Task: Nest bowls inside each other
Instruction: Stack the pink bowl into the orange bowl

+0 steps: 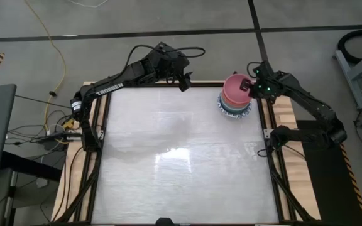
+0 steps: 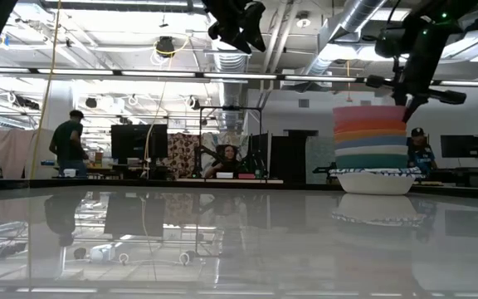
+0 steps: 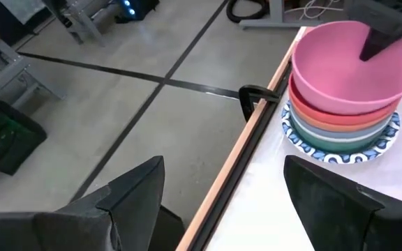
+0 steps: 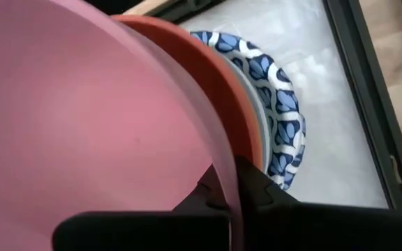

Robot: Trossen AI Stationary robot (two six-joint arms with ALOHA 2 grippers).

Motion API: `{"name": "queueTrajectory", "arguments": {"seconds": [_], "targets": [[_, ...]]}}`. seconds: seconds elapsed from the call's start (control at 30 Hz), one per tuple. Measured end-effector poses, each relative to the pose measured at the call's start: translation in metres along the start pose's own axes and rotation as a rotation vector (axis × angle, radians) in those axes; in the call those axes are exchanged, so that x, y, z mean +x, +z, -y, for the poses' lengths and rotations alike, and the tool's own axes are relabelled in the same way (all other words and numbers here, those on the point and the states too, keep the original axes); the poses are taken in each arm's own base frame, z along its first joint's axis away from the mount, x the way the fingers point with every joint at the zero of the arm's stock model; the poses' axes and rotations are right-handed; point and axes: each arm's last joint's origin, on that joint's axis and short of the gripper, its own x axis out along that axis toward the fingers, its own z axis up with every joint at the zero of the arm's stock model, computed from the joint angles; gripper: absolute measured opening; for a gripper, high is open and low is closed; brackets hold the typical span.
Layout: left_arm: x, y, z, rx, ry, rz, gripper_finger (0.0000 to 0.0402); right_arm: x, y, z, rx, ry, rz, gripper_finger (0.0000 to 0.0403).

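Note:
At the table's far right stands a stack of nested bowls (image 1: pixel 235 99). A white bowl with a blue-patterned rim (image 2: pixel 376 178) is at the bottom, teal, cream, blue, orange and red ones are above it, and a pink bowl (image 3: pixel 347 66) is on top. My right gripper (image 4: pixel 230 188) is shut on the pink bowl, reaching in from the table's right side. My left gripper (image 3: pixel 222 188) hangs open, high over the far edge left of the stack (image 1: pixel 184 81), touching nothing. My right gripper pinches the pink bowl's rim (image 4: pixel 211 157) on the side toward the table's right edge, one finger (image 3: pixel 379 42) inside the bowl and one outside. The fingers come from above, slanting in from the right. The bowl sits level and upright in the red bowl below it.
The stack stands close to the table's far right corner, beside the black frame rail and a clamp (image 3: pixel 250 97). Bare white tabletop (image 1: pixel 181 157) stretches to the left and toward the near edge. People stand in the room beyond the far edge (image 2: pixel 69 141).

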Motion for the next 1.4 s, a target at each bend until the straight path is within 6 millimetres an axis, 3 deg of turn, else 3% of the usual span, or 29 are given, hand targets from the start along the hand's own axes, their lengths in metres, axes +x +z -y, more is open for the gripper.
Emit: {"name": "queueTrajectory", "arguments": {"seconds": [0.17, 0.47, 0.7, 1.17, 1.4], "targets": [[0.0, 0.0, 0.0, 0.016, -0.007, 0.002, 0.0284, 0.0, 0.002, -0.001, 0.01, 0.013, 0.013, 0.0049], [0.0, 0.0, 0.002, 0.041, -0.051, 0.004, 0.0284, -0.001, 0.0, 0.002, 0.013, -0.006, -0.004, 0.0154], [-0.002, 0.0, 0.0, 0.052, -0.098, 0.013, 0.0284, -0.011, -0.003, 0.004, -0.004, 0.051, -0.001, 0.0214], [-0.009, -0.001, -0.015, 0.031, -0.103, 0.004, 0.0284, -0.041, -0.014, 0.016, -0.005, 0.146, 0.058, 0.023], [-0.009, -0.001, -0.016, 0.022, -0.1, 0.004, 0.0284, -0.042, -0.015, 0.02, 0.002, 0.089, 0.085, 0.023]]}}
